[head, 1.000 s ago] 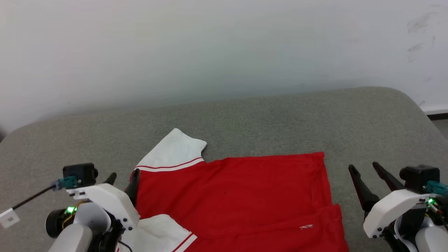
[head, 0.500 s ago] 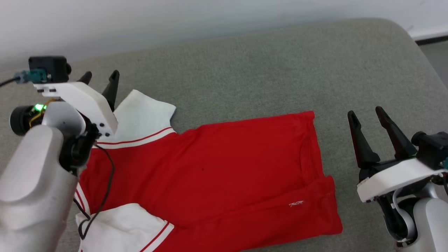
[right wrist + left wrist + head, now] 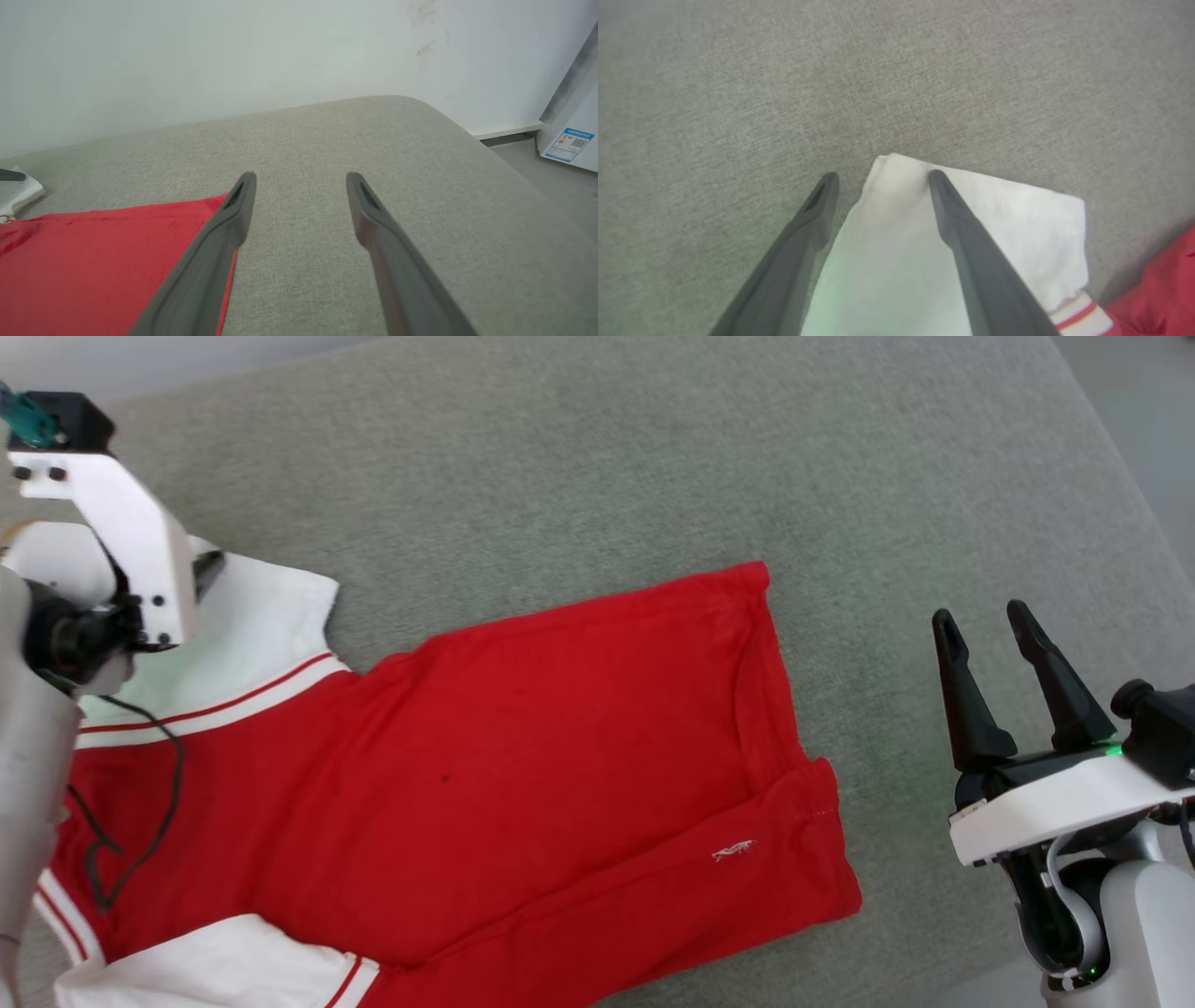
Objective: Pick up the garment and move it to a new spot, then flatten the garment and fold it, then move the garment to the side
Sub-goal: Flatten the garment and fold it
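Left claw (image 3: 883, 176): spread wide and holding nothing. It straddles the outer corner of the far white sleeve (image 3: 1017, 219), with one finger over the cloth and the other over the grey padded surface (image 3: 738, 93). Whether the tips touch cannot be told.
Why there: probably lined up to pinch that sleeve corner, either to draw it flat or to turn it in.
Right claw (image 3: 301, 176): also wide and empty, poised over bare padding just beyond the hem (image 3: 758, 616).
Why there: likely waiting at the hem end to match the left side's pull.
Garment (image 3: 523, 747), place: spread across the near left and middle of the padding, reaching its near edge.
Long axis: runs across the robot's front, slightly skewed. The sleeves point to the robot's left and the hem to its right.
Face: plain red side up, with a near strip (image 3: 747, 887) lying as a separate flap.
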Available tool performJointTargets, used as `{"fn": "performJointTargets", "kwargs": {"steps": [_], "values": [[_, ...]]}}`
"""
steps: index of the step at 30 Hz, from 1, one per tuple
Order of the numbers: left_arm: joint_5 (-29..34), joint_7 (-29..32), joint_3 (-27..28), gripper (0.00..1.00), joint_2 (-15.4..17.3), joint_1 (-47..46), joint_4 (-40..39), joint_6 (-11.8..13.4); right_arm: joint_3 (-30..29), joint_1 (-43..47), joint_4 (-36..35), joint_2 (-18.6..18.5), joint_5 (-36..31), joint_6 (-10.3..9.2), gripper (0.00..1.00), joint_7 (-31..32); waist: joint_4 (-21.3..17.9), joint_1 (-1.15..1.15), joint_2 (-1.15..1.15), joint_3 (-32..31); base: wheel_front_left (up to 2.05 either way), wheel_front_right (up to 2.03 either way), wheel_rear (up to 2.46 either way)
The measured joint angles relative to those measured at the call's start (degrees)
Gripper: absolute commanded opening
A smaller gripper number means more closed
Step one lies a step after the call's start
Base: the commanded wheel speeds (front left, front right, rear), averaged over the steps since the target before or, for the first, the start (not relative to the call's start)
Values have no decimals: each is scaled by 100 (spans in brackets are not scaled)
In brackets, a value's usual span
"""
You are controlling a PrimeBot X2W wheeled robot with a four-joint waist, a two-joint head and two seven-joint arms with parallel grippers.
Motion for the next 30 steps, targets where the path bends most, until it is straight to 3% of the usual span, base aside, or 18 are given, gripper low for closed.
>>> {"fn": "performJointTargets", "kwargs": {"steps": [6, 7, 8, 9, 18, 30], "values": [[-174, 948, -29, 100, 187, -215, 218, 129, -51, 113, -10, 53, 109, 0, 100, 47, -232, 0, 0, 224, 0, 0, 0], [-215, 1059, -15, 56, 183, -232, 223, 166, -66, 139, 2, 54, 120, 0, 100, 69, -251, 0, 0, 245, 0, 0, 0], [-249, 1141, -4, 38, 186, -244, 218, 207, -81, 144, 15, 52, 132, -1, 100, 75, -262, 0, 0, 260, 0, 0, 0], [-259, 1154, 2, 1, 174, -242, 200, 221, -78, 138, 16, 49, 160, 0, 100, 100, -263, -1, 0, 265, 0, 0, 0], [-352, 715, 41, 0, -79, 92, 303, 297, 98, -134, 294, -142, 578, 0, 100, 501, -197, 0, 0, -14, 0, 0, 0], [-503, -126, -49, 0, -743, 81, 242, -37, 278, -1359, 1828, -466, 1445, -1, 100, 2992, 498, 0, 0, -480, 0, 0, 0]]}}
